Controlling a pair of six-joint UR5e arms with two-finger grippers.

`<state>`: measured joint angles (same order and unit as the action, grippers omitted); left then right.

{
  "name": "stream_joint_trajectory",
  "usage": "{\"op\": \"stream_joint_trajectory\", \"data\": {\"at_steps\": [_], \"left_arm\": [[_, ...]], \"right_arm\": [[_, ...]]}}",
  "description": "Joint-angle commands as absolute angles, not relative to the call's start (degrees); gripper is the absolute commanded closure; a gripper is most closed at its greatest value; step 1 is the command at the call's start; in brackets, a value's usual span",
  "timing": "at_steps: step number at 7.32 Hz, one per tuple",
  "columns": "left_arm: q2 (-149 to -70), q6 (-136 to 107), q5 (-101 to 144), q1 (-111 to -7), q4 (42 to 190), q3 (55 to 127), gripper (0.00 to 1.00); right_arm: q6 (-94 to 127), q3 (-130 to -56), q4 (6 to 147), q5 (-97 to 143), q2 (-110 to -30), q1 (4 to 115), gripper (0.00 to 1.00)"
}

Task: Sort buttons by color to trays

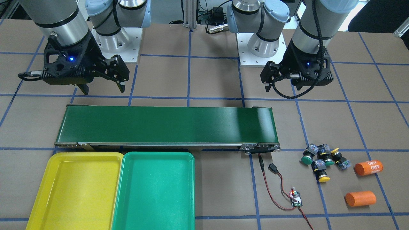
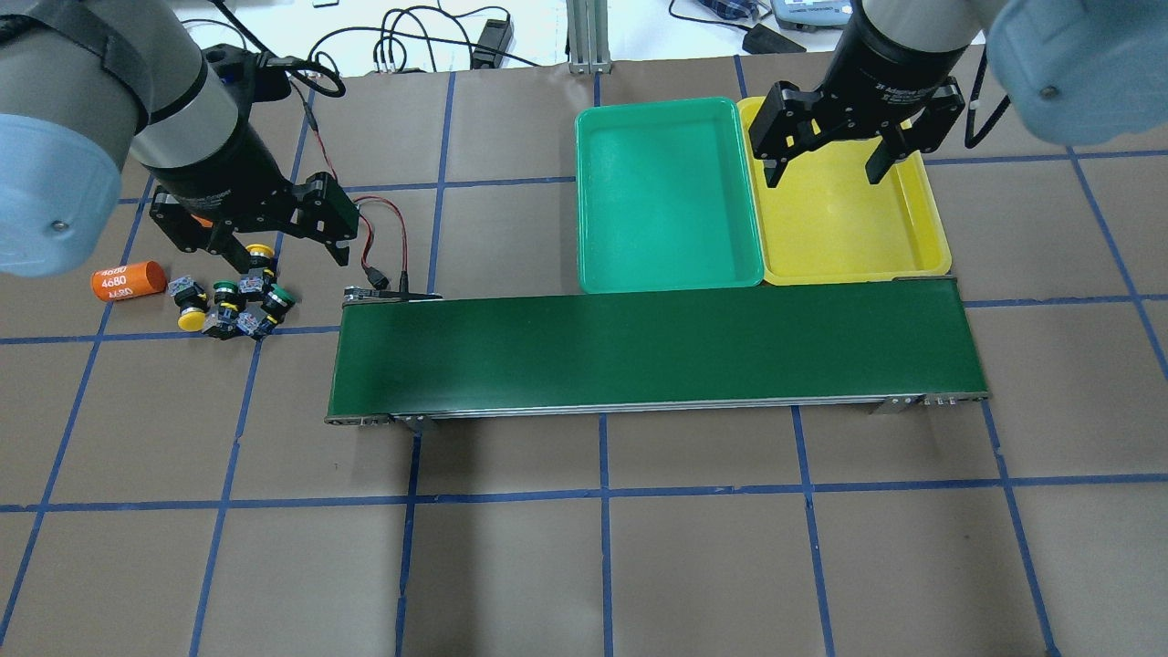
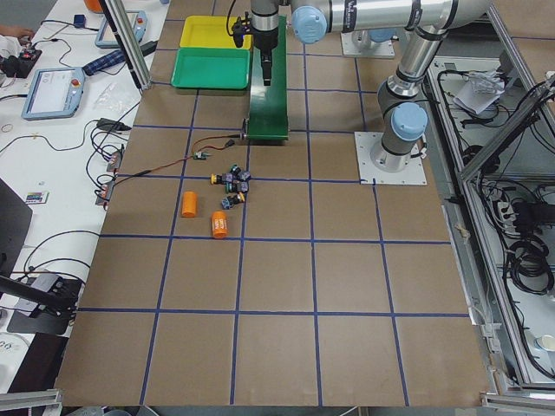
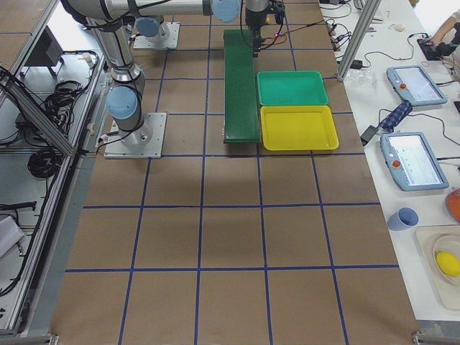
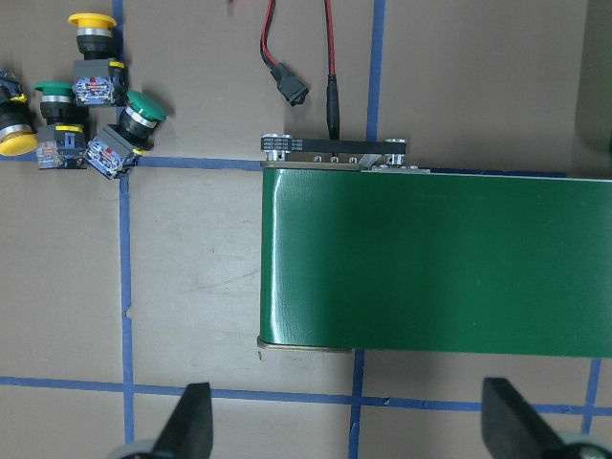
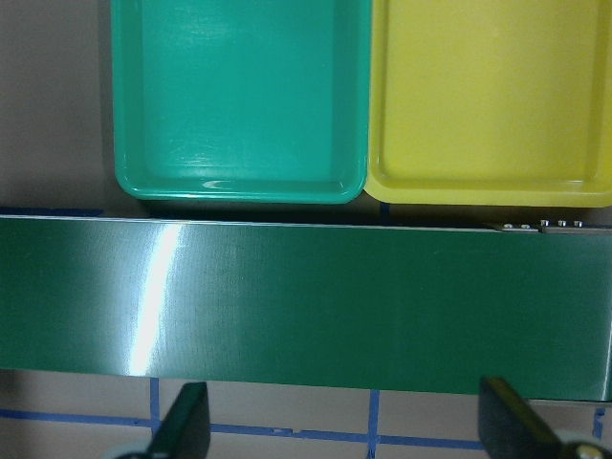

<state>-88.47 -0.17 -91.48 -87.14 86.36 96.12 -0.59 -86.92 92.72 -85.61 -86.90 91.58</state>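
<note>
Hovering with jaws spread wide and empty, the left gripper (image 5: 349,430) has the buttons (image 5: 59,134) clustered ahead to its left. The right gripper (image 6: 346,426), equally wide and empty, faces the teal tray (image 6: 124,115) and yellow tray (image 6: 478,186) beyond the conveyor belt (image 6: 306,306).

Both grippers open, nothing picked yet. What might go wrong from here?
1. The buttons lie in a tight, mixed-colour clump. The left gripper closing on one may catch or shove a neighbour.
2. A knocked orange cylinder beside them might roll, and the loose wires nearby might snag.
3. The yellow tray and green tray sit edge to edge, so a release near the shared edge may land in the wrong colour.
</note>
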Motion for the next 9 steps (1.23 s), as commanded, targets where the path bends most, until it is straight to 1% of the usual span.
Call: {"op": "stream_joint_trajectory", "data": {"at_steps": [1,9], "left_arm": [[-88.42,-0.18,-91.49,-87.19,86.66,96.24,0.0],[-89.47,0.09,-91.67,-87.28,86.04,96.15,0.0]], "right_arm": [[-0.53,-86.92,92.72,-85.61,-86.92,91.58,0.0],[-0.53,-86.92,92.72,-85.61,-86.75,91.58,0.0]]}}
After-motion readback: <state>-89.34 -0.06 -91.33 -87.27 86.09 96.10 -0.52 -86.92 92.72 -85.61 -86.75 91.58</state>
